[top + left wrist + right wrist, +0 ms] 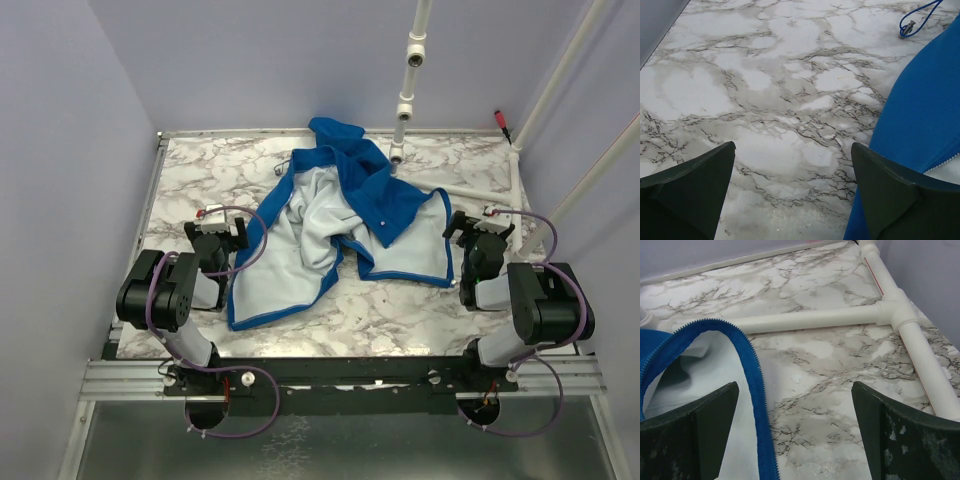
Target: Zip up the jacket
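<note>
- Jacket [340, 235]: one, lying crumpled and unzipped in the middle of the marble table [200, 170], pale lining up. Its hood is bunched at the far side, and folds hide much of its front edges.
- Zipper teeth [754, 375] run along one blue edge in the right wrist view; I cannot make out the slider.
- One drawstring end [910, 25] lies on the marble, its cord cut off by the frame.
- Two grippers: the left gripper [220, 230] sits just left of the jacket and the right gripper [478, 235] just right of it. Both have jaws spread wide and hold nothing.
</note>
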You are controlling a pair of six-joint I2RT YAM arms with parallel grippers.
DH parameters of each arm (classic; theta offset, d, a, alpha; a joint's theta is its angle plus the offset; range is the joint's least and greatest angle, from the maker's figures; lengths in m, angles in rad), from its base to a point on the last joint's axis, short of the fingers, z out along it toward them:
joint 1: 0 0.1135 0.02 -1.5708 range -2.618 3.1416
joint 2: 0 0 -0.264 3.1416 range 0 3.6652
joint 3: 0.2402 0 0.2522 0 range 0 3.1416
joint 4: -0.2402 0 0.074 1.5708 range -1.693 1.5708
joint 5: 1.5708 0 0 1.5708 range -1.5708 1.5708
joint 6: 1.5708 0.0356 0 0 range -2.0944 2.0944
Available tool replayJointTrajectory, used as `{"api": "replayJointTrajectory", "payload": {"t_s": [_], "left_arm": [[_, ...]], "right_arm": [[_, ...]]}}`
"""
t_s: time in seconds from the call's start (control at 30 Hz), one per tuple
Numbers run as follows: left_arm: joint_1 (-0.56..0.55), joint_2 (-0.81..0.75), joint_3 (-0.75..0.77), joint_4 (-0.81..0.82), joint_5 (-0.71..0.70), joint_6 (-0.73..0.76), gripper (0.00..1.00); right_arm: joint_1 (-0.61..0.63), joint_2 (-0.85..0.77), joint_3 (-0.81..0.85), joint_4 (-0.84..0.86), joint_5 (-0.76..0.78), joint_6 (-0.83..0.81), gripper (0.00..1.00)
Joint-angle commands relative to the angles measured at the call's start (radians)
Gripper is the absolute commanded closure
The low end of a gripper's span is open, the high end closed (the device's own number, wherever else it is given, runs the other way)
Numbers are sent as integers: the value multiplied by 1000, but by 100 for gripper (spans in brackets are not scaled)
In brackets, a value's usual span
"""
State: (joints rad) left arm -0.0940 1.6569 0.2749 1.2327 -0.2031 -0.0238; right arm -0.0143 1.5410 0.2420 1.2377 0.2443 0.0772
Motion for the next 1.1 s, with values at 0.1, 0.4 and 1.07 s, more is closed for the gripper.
{"api": "replayJointTrajectory", "payload": {"t_s": [0.1,0.4,1.07], "left_arm": [[-5,-6,7,21,-7,6,1],[39,-110,367,-626,116,16,1],[-159,-196,885,-1504,226,206,1]], "right_arm": [[-3,-163,133,-397,10,6,0],[-13,-468,257,-1041,188,697,0],[-11,-202,363,-1261,-154,634,0]]}}
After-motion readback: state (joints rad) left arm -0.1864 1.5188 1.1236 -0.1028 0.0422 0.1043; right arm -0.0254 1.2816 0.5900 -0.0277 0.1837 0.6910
